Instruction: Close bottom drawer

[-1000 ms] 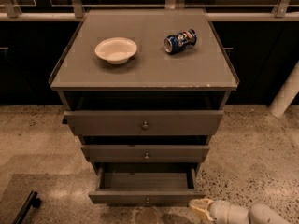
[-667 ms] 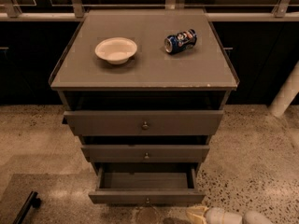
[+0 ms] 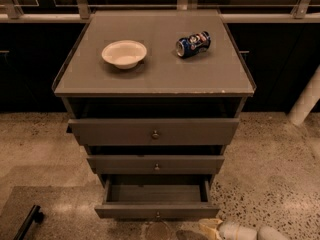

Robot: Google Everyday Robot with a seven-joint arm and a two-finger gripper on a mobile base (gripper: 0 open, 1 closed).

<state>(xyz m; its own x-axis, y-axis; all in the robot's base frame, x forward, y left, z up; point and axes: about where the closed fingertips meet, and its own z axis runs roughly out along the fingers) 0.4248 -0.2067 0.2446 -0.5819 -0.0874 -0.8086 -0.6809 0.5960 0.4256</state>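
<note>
The grey cabinet has three drawers. The bottom drawer (image 3: 157, 211) is pulled out the furthest, its empty inside showing, with a small round knob (image 3: 158, 215) at the centre of its front panel. The mid-sized drawer (image 3: 156, 164) and the tallest top drawer (image 3: 155, 131) stick out a little. My gripper (image 3: 209, 228) is at the bottom edge of the view, just below and right of the bottom drawer's front panel, close to its right corner. The arm (image 3: 250, 232) runs off to the right along the floor.
A white bowl (image 3: 124, 53) and a blue can lying on its side (image 3: 193, 44) sit on the cabinet top (image 3: 155, 79). A black object (image 3: 27, 222) lies on the floor at lower left. A white post (image 3: 305, 104) stands at right. Speckled floor surrounds the cabinet.
My gripper and arm have dropped lower in the view. The drawers have not moved.
</note>
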